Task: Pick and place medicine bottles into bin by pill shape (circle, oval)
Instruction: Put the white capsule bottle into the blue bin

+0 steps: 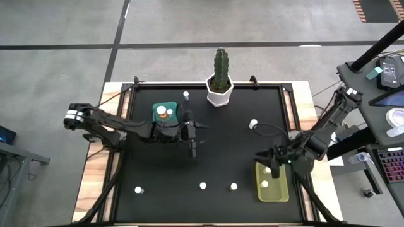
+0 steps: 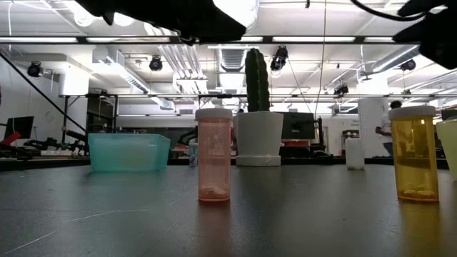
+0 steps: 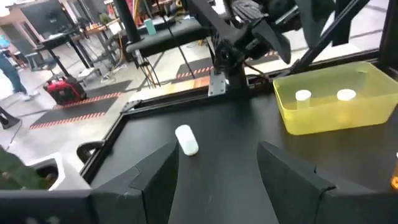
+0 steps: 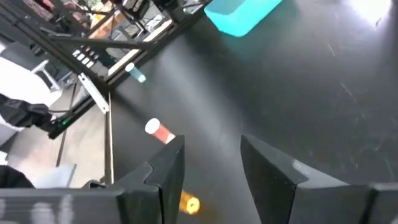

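Closest in the low view stand two medicine bottles, pink (image 2: pixel 214 155) and amber (image 2: pixel 413 153) (contents unreadable). From above, left gripper (image 1: pixel 192 140) hangs mid-table, jaws spread, empty, beside the teal bin (image 1: pixel 165 113). Right gripper (image 1: pixel 267 157), jaws parted and empty, hovers at the yellow bin (image 1: pixel 273 190); judging so, another pick comes next. The high and left wrist views show two caps in the yellow bin.

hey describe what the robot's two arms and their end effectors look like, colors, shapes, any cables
Both arms are dark, nearly black, built of slim jointed segments. The left arm has a pale silvery collar near its base. The right arm has thin black cables looping beside it. Each end effector, left and right, has two flat, matte black, wedge-shaped fingers.
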### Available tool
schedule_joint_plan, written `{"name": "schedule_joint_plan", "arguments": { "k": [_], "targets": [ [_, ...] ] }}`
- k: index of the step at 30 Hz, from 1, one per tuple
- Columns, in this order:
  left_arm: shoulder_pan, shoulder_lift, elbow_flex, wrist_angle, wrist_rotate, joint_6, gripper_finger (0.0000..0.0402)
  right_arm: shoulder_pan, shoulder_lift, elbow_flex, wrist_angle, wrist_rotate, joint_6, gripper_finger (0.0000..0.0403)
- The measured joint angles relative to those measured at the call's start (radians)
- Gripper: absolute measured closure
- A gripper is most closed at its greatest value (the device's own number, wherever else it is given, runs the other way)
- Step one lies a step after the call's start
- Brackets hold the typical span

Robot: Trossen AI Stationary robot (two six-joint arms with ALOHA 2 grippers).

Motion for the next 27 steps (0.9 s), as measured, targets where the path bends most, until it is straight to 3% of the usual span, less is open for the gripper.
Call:
{"name": "schedule_joint_plan", "arguments": {
  "k": [9, 18, 27],
  "targets": [
    [0.0, -0.09, 0.0, -0.145, 0.0, 0.0, 0.0201, -0.191, -0.006, 0.0, 0.047, -0.061, -0.151, 0.0262],
    [0.0, -0.101, -0.001, -0.16, 0.0, 0.052, 0.0201, -0.41, -0.005, 0.0, 0.044, -0.233, -0.169, 0.0259],
    [0.001, -0.101, -0.001, -0.159, -0.002, 0.079, 0.0201, -0.598, 0.009, 0.0, 0.04, -0.307, -0.244, 0.0191]
  ]
}}
